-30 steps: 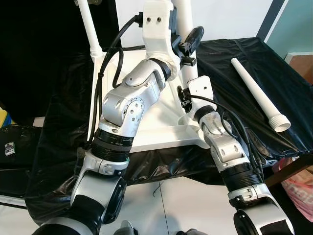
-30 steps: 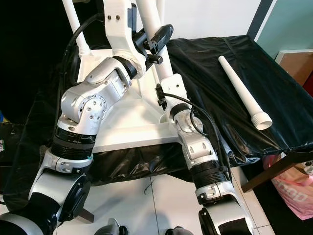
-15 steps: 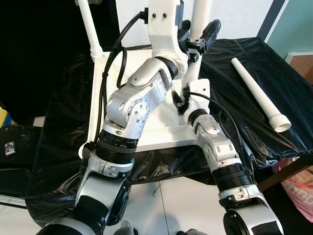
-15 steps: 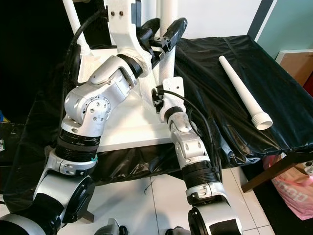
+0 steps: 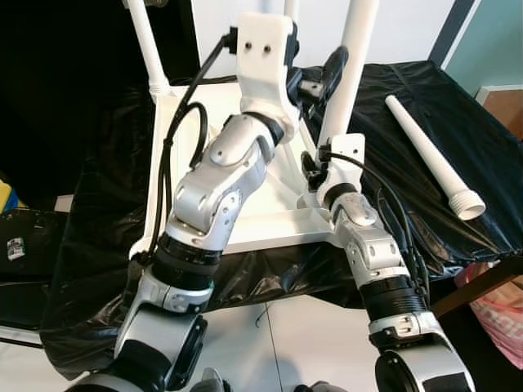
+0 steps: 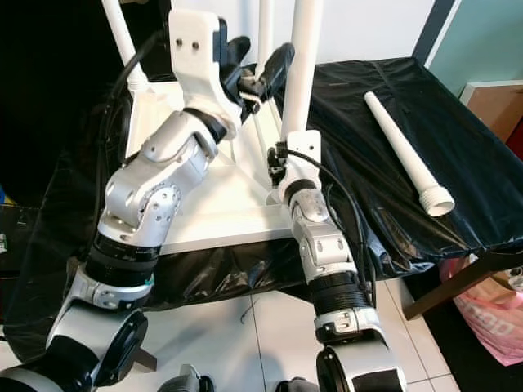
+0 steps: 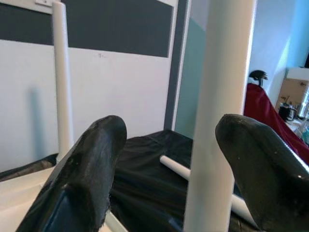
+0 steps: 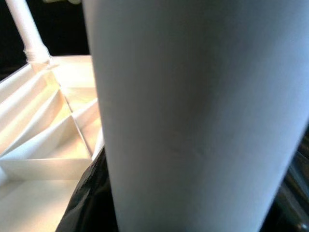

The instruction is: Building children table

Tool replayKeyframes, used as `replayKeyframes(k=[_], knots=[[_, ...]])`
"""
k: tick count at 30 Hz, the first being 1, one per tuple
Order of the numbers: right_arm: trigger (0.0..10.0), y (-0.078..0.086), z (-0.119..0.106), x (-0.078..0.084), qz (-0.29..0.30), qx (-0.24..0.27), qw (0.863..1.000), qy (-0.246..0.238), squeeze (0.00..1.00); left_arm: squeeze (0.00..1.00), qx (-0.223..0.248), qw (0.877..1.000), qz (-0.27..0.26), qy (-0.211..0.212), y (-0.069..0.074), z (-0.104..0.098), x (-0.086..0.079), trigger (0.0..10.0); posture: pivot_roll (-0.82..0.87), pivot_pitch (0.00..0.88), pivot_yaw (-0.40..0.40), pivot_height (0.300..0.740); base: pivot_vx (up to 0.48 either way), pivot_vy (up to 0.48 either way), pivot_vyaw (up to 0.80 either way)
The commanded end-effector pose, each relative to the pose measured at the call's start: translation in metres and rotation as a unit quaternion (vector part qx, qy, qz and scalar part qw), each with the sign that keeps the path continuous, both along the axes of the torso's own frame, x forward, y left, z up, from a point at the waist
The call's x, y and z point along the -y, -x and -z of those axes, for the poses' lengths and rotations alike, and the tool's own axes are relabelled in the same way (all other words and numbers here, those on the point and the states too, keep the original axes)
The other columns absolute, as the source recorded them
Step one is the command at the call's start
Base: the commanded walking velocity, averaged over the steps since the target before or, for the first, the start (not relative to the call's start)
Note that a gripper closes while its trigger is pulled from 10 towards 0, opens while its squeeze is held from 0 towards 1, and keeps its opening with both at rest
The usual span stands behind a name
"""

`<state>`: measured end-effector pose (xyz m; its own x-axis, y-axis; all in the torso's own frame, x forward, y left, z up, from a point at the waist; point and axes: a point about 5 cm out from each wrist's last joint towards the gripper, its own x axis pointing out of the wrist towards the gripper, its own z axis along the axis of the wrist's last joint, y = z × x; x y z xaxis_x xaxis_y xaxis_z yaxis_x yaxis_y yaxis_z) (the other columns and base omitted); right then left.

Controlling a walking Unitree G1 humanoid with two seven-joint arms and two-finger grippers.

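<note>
Left eye view: the inverted white tabletop (image 5: 245,220) lies ribbed side up on the black-draped desk (image 5: 392,106), and a white leg (image 5: 347,90) stands nearly upright at its near right corner, long axis vertical. The right gripper (image 5: 323,159) sits low against this leg close to its base, though whether its fingers are pressed on it cannot be told; the left gripper (image 5: 319,77) is higher up, just beside the shaft. A second leg (image 5: 149,41) already stands at the far left corner, and a loose leg (image 5: 433,159) lies flat on the cloth well apart to the right, threaded end toward the robot. Right eye view: the same layout, with a thin third leg (image 6: 265,33) rising behind the left gripper, too far beyond it to crowd any sideways swing. Left wrist view: the two black fingers (image 7: 87,169) are spread, and the upright leg (image 7: 219,116) stands between them toward one finger, apparently unpinched, the loose leg lying beyond. Right wrist view: the leg's shaft (image 8: 193,116) is very near the lens, with the tabletop's ribs (image 8: 63,125) behind. The likely next move is turning the leg about its vertical axis to seat it.
</note>
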<state>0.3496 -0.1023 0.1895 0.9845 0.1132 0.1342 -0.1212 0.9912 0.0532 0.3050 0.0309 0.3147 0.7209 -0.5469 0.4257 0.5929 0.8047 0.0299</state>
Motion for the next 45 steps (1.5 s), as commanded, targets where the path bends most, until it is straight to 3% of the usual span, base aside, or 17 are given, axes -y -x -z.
replayKeyframes(k=[1,3,9,21,27,31,35,45], knots=[[10.0,0.004,0.002,0.009,0.013,0.007,1.000,-0.005,0.00,0.00,0.006,0.999,0.017,-0.033,0.003,0.014,0.000,10.0,0.07,0.073,-0.050,0.740,0.000,0.000,0.00],[10.0,0.004,0.002,0.009,0.013,0.007,1.000,-0.005,0.00,0.00,0.006,0.999,0.017,-0.033,0.003,0.014,0.000,10.0,0.07,0.073,-0.050,0.740,0.000,0.000,0.00],[10.0,0.017,0.013,0.020,0.029,0.016,0.999,0.003,0.00,0.00,0.000,0.995,-0.022,-0.097,0.006,0.053,-0.011,10.0,0.06,0.074,-0.048,0.740,0.000,0.000,0.00],[10.0,0.032,0.027,0.028,0.027,0.020,0.999,0.019,0.00,0.00,-0.016,0.990,-0.029,-0.140,0.013,0.084,-0.018,10.0,0.06,0.083,-0.048,0.740,0.000,0.000,0.00],[10.0,0.038,0.032,0.034,0.027,0.019,0.999,0.020,0.00,0.00,-0.006,0.984,0.006,-0.179,0.024,0.099,-0.011,10.0,0.06,0.090,-0.049,0.740,0.000,0.000,0.00],[10.0,0.041,0.039,0.035,0.023,0.013,0.999,0.021,0.00,0.00,-0.026,0.979,0.055,-0.192,0.032,0.108,-0.007,10.0,0.06,0.097,-0.047,0.740,0.000,0.000,0.00],[10.0,0.040,0.049,0.037,0.027,0.000,1.000,0.016,0.00,0.00,-0.051,0.972,0.102,-0.205,0.040,0.117,-0.004,10.0,0.06,0.108,-0.042,0.740,0.000,0.000,0.00],[10.0,0.033,0.056,0.037,0.024,-0.010,1.000,-0.008,0.00,0.00,-0.069,0.957,0.151,-0.239,0.052,0.132,0.001,10.0,0.06,0.116,-0.042,0.740,0.000,0.000,0.00]])
